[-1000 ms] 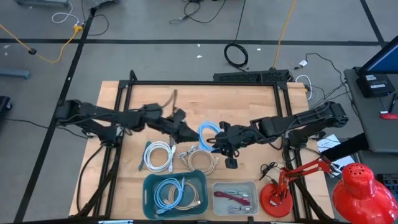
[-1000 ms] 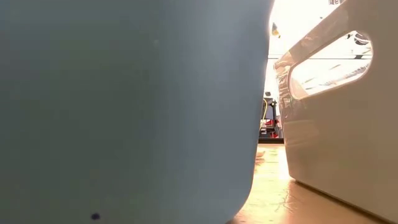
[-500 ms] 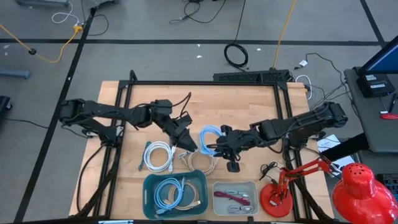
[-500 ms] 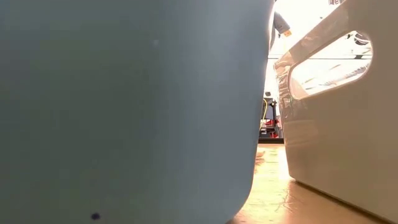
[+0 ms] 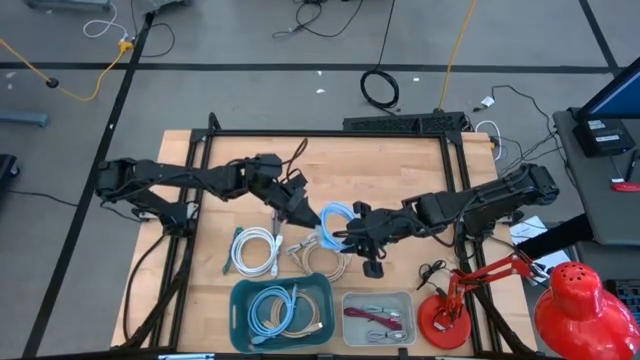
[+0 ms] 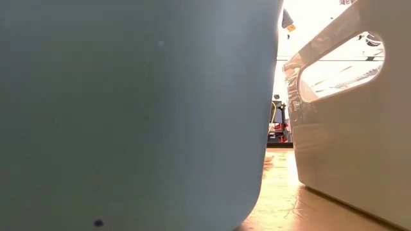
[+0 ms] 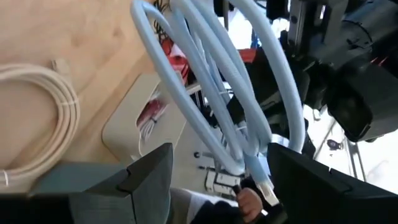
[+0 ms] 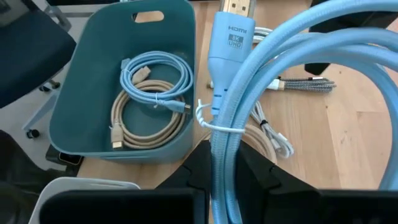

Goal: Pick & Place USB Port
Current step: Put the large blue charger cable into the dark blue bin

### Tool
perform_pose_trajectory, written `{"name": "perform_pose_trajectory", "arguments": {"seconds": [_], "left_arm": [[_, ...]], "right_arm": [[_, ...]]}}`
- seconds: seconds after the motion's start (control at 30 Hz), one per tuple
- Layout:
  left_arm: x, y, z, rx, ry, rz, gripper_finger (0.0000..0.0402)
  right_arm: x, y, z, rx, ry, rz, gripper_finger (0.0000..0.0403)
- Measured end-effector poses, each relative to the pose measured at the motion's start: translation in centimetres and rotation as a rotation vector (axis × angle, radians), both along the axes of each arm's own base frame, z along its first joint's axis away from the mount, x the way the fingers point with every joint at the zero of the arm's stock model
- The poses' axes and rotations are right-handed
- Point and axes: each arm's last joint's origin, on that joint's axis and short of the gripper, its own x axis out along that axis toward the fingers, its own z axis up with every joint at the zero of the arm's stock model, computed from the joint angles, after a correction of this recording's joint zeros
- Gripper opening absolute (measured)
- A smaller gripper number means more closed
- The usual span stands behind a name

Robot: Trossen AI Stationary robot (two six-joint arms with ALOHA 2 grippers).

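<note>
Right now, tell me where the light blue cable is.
In the high view the light blue cable hangs above the table's middle, held by the right gripper, with the left gripper beside it and the teal bin nearer the front.

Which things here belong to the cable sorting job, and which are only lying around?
In the job:
- light blue HDMI cable, held by the right gripper
- left gripper, beside that cable
- teal bin holding coiled cables
- white bin
- white coiled cable
- beige coiled cable

Lying about:
- red desk lamp
- black power strip
</note>
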Motion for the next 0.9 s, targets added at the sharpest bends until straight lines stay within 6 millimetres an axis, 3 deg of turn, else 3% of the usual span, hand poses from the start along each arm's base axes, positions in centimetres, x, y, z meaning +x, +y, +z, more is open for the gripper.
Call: {"name": "perform_pose_trajectory", "arguments": {"seconds": [0.9], "left_arm": [[0.4, 0.8, 2.1, -0.012, -0.200, 0.081, 0.0266]], "right_arm": [[0.3, -0.1, 0.4, -0.033, -0.062, -0.070, 0.0031]]}}
